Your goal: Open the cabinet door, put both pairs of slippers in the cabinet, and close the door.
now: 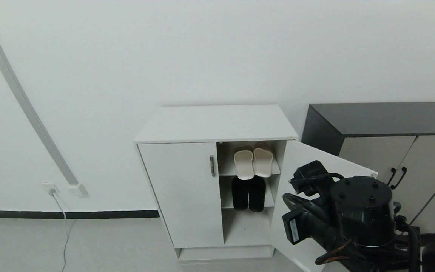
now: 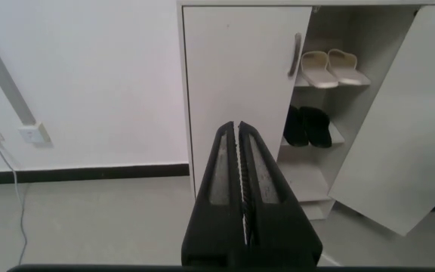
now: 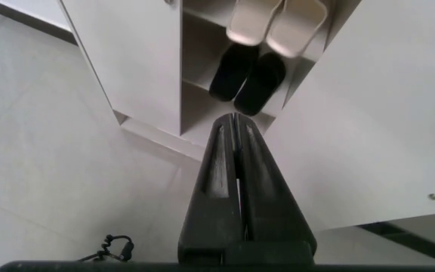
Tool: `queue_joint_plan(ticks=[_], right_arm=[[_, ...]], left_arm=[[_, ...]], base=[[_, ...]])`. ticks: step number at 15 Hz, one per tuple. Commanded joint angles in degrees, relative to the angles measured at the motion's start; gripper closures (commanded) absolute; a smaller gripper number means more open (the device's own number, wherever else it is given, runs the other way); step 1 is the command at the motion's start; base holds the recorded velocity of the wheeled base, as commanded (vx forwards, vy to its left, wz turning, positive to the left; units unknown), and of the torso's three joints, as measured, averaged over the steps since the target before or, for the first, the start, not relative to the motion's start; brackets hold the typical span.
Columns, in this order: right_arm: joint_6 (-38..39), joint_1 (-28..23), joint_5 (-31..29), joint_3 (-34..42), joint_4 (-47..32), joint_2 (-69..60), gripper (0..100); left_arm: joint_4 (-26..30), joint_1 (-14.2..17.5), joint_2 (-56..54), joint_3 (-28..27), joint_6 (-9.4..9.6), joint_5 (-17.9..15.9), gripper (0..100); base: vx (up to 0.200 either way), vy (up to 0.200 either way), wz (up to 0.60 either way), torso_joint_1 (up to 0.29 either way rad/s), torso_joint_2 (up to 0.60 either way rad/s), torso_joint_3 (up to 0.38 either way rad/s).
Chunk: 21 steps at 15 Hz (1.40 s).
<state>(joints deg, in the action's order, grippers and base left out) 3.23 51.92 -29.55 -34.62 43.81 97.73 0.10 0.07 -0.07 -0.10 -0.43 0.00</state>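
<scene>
Near cabinet door (image 3: 368, 136), right pincer (image 3: 235, 117) (empty) closed

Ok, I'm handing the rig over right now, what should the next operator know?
Left gripper: shut, empty, facing the cabinet.
Right gripper: shut, empty, near the open right door.
Pale slippers on the top shelf, black slippers on the shelf below.
Done: door opened, both pairs in.
Left: close the right door.
</scene>
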Motion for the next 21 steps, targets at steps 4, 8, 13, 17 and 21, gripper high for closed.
queue_joint_plan(ticks=[4,8,13,17,21], right_arm=[[-0.4,0.0,0.2,0.7,1.6,0.2,100],[-0.7,0.0,0.3,0.9,1.8,0.6,100],[-0.7,0.0,0.2,0.9,1.7,0.7,100],[-0.7,0.0,0.2,0.9,1.7,0.7,100],[-0.8,-0.4,0.2,0.9,1.8,0.7,100]], left_arm=[[0.0,0.0,0.1,0.0,-0.1,0.0,100],[0.0,0.0,0.1,0.0,-0.1,0.0,100],[0.0,0.0,0.1,0.0,-0.1,0.1,100],[0.0,0.0,0.1,0.0,-0.1,0.1,100],[0.0,0.0,0.1,0.0,-0.1,0.1,100]], base=[[0.0,0.0,0.0,0.232,-0.55,-0.295],[0.0,0.0,0.0,0.013,-0.04,-0.016],[0.0,0.0,-0.12,0.0,0.0,0.0],[0.0,0.0,-0.6,0.006,0.0,-0.002],[0.0,0.0,-0.15,0.003,0.0,-0.001]])
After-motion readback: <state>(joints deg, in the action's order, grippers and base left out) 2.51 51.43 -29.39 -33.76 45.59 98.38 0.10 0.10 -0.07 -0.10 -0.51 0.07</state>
